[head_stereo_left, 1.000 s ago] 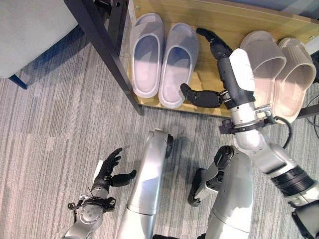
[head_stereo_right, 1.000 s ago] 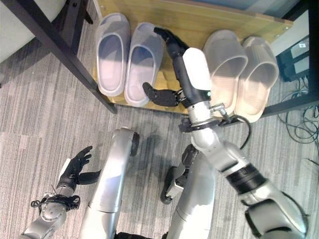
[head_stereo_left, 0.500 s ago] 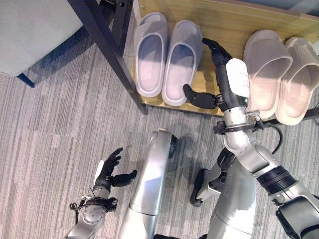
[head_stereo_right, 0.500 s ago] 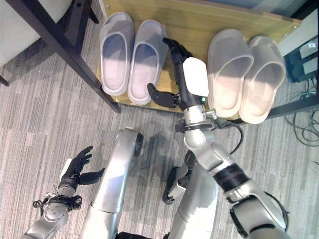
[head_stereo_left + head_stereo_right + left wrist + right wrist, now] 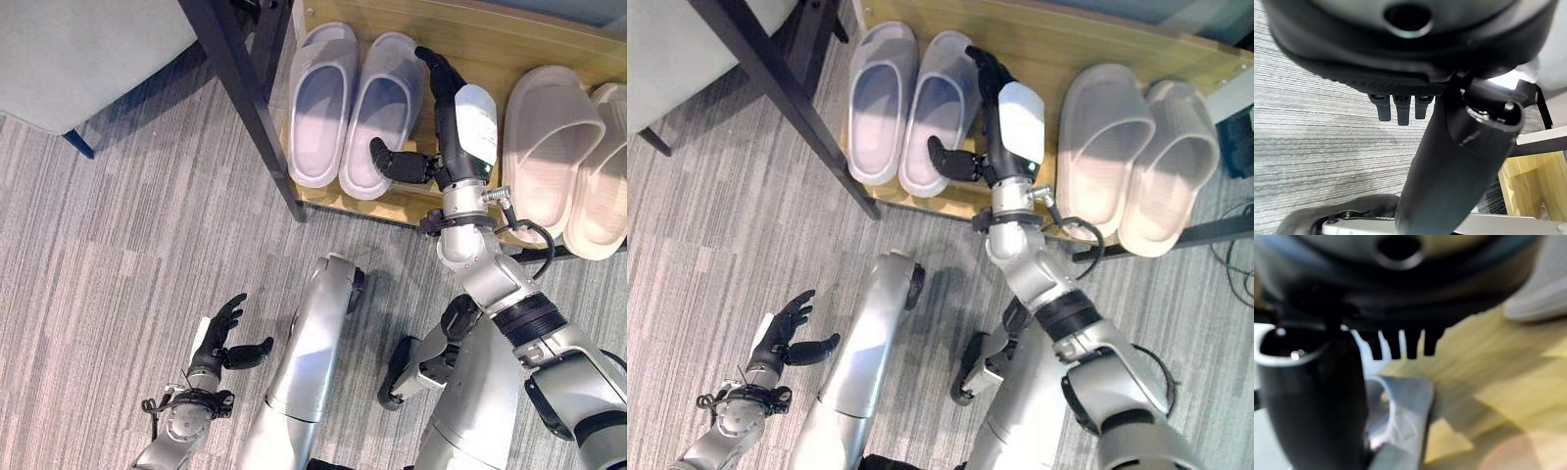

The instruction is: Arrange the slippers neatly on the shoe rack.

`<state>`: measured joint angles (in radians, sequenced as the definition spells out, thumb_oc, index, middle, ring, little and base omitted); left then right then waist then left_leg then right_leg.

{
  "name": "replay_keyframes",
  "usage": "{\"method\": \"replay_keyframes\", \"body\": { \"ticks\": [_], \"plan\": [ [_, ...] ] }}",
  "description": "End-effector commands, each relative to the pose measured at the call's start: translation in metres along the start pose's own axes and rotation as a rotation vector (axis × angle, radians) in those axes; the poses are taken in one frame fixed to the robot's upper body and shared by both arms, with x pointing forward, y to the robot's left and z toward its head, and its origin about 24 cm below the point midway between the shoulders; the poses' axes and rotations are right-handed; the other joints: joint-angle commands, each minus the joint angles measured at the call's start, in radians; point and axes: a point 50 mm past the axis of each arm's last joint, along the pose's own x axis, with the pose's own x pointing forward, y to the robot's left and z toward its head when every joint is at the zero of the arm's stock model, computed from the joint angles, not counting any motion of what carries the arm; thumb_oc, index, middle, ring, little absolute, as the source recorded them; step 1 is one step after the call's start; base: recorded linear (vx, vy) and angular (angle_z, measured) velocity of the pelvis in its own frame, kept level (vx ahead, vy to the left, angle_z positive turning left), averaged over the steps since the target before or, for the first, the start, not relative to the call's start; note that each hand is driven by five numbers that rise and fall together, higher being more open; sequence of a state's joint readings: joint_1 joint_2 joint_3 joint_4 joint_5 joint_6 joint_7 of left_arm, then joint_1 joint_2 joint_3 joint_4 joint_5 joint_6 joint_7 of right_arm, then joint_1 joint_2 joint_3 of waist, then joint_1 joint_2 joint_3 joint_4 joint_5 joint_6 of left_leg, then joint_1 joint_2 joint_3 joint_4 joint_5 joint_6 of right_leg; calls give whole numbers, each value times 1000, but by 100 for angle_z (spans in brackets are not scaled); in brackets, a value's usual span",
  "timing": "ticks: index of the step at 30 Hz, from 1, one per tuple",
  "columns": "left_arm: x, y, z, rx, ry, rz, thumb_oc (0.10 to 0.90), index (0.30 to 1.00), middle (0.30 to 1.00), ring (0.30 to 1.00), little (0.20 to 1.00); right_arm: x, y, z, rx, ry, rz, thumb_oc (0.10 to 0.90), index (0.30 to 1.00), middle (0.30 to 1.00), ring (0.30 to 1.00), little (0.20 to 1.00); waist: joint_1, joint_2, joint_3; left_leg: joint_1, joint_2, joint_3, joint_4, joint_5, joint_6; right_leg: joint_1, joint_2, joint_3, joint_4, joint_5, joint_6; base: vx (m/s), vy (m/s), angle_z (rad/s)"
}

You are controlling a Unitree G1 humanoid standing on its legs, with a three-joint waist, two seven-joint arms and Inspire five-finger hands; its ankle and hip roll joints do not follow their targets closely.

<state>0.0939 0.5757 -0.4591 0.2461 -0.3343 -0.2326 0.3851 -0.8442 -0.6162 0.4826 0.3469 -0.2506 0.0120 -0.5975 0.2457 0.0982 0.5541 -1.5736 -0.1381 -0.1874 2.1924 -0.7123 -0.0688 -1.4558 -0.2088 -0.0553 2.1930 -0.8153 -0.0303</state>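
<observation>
**Right hand flat against the grey pair on the rack**

The right hand point(image 5: 443, 117) is stretched out over the wooden shoe rack point(image 5: 490, 39), fingers straight and pointing toward the back edge, thumb point(image 5: 392, 162) sticking out sideways. That thumb sits against the heel end of the right grey slipper point(image 5: 384, 113), and the fingers run along that slipper's outer side. Nothing is clasped; it is a spread hand laid beside the shoe. The left grey slipper point(image 5: 321, 103) lies touching its partner, both toes toward the back, near the rack's left edge by the dark frame post point(image 5: 250, 98). The beige slippers point(image 5: 563, 152) sit as a pair at the right end, heels at the front edge. Down over the striped carpet point(image 5: 98, 245), the left hand point(image 5: 220, 338) hangs loosely spread, holding nothing.
</observation>
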Motion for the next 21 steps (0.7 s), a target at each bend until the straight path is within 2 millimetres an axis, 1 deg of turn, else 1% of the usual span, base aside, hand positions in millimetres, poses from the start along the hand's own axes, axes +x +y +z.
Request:
{"method": "replay_keyframes", "body": {
  "ticks": [1,4,7,11,17,20,21],
  "plan": [
    [-4,-13,17,-19,-96,-66,800,900,900,900,900,28,-36,42,73,-191,-186,800,900,900,900,900,36,45,-34,4,-68,-18,-85,-79,34,-15,3,-7,-11,90,-107,0,0,0],
    [-4,-13,16,-19,-93,-65,800,900,900,900,900,23,-38,45,83,-211,-189,800,900,900,900,900,32,42,-34,4,-69,-16,-85,-79,32,-17,3,-4,-10,89,-108,0,0,0],
    [-5,-12,16,-18,-90,-59,800,900,900,900,900,16,-43,48,94,-242,-198,800,900,900,900,900,19,31,-34,4,-64,-7,-86,-79,30,-23,3,0,-4,90,-107,0,0,0],
    [-5,-12,16,-25,-89,-58,800,900,900,900,900,9,-46,51,107,-265,-200,800,900,900,900,900,12,25,-34,4,-60,-1,-86,-77,31,-31,6,5,0,91,-108,0,0,0],
    [-8,-11,14,-33,-77,-50,800,900,900,900,900,-8,-53,65,171,-339,-216,800,900,900,900,900,-7,13,-34,4,-52,15,-89,-72,31,-46,11,15,5,95,-105,0,0,0],
    [-9,-11,13,-40,-73,-44,800,900,900,900,900,-17,-57,74,234,-379,-241,800,900,900,900,900,-18,6,-34,4,-48,26,-90,-70,33,-54,16,23,8,97,-103,0,0,0],
    [-9,-11,13,-39,-72,-43,800,900,900,900,900,-17,-57,75,235,-379,-240,800,900,900,900,900,-18,4,-34,4,-48,27,-89,-70,33,-55,16,24,9,96,-103,0,0,0]
  ]
}}
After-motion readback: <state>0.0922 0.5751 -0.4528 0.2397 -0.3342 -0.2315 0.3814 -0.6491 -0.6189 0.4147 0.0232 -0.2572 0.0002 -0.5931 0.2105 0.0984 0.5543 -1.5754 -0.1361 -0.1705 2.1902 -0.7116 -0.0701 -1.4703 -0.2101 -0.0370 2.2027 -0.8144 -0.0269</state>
